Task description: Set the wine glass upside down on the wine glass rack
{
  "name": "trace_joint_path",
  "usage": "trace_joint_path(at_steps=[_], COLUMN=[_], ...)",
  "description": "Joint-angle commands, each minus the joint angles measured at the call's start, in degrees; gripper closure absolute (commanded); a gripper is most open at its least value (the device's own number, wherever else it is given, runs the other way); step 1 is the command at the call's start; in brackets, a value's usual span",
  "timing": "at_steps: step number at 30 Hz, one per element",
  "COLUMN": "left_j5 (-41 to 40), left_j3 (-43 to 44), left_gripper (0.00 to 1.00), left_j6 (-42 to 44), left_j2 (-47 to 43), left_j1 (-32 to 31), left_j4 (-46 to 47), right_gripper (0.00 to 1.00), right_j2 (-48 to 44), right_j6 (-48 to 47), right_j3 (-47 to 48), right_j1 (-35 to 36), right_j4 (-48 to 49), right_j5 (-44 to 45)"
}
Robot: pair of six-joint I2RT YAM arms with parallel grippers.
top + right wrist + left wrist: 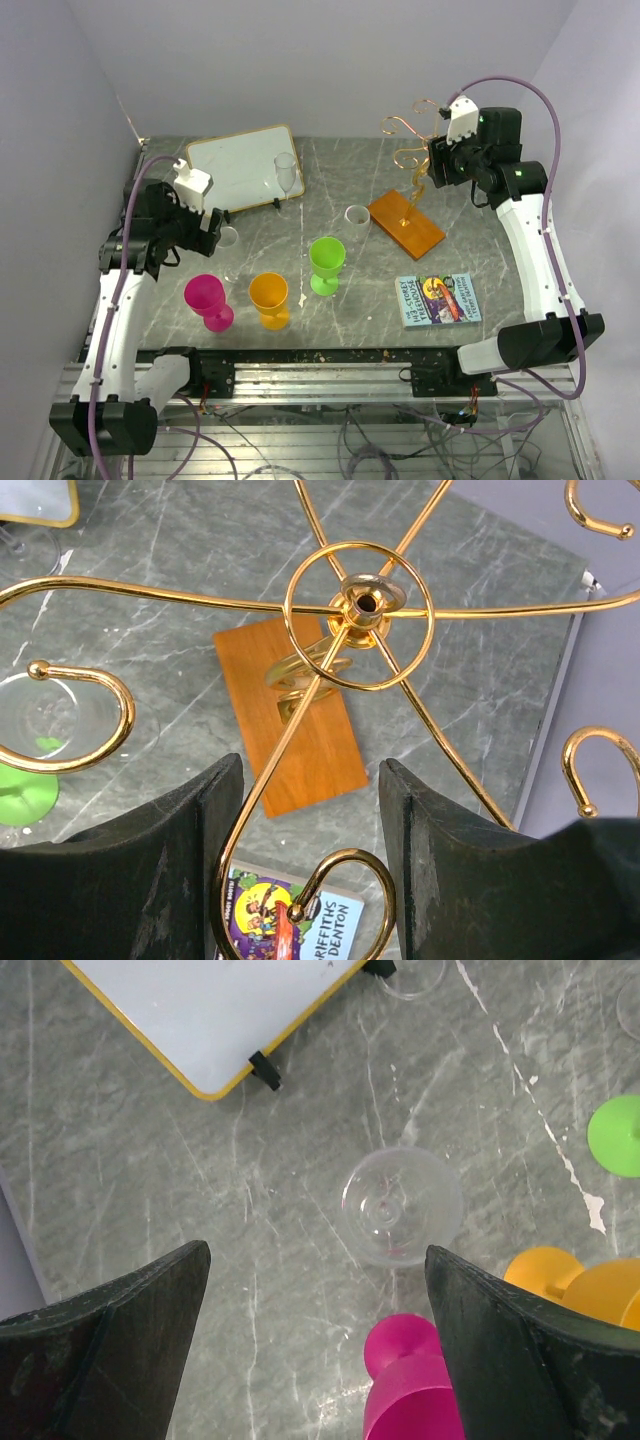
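Observation:
A clear wine glass [229, 241] stands upright on the table, right of my left gripper [212, 232]. In the left wrist view the glass [400, 1205] is seen from above, ahead of the open, empty left gripper [315, 1260]. The gold wire rack [412, 140] stands on its orange base [405, 224] at the back right. My right gripper [437, 165] holds the rack's top. In the right wrist view the right gripper [310, 780] is closed on the rack, and one curled arm [345, 865] runs between its fingers.
Magenta [208, 300], orange [270, 298] and green [326, 262] goblets stand in front. A white board [240, 165] on a stand is at the back left with a second clear glass [287, 175] beside it. Another clear glass [357, 218] stands mid-table. A book [438, 298] lies front right.

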Motion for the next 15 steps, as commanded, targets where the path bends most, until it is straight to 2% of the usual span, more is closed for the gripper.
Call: trace_joint_path(at_steps=[1, 7, 12, 15], left_j5=[-1.07, -0.85, -1.04, -0.79], left_j3=[1.81, 1.76, 2.24, 2.43], left_gripper=[0.01, 0.0, 0.0, 0.01], left_j6=[1.01, 1.03, 1.17, 1.12], left_j2=[0.01, 0.46, 2.41, 3.74], left_j1=[0.53, 0.5, 0.5, 0.5], left_j4=[-2.26, -2.32, -3.23, -3.32], right_gripper=[0.52, 0.44, 0.33, 0.3], right_j2=[-1.81, -1.86, -2.08, -2.19], right_j6=[3.69, 3.87, 3.79, 3.7], right_j3=[1.05, 1.63, 2.22, 2.41], right_j1=[0.54, 0.53, 0.54, 0.47], right_j4=[-0.54, -1.0, -1.35, -1.45], right_j5=[-5.36, -6.6, -6.5, -6.63])
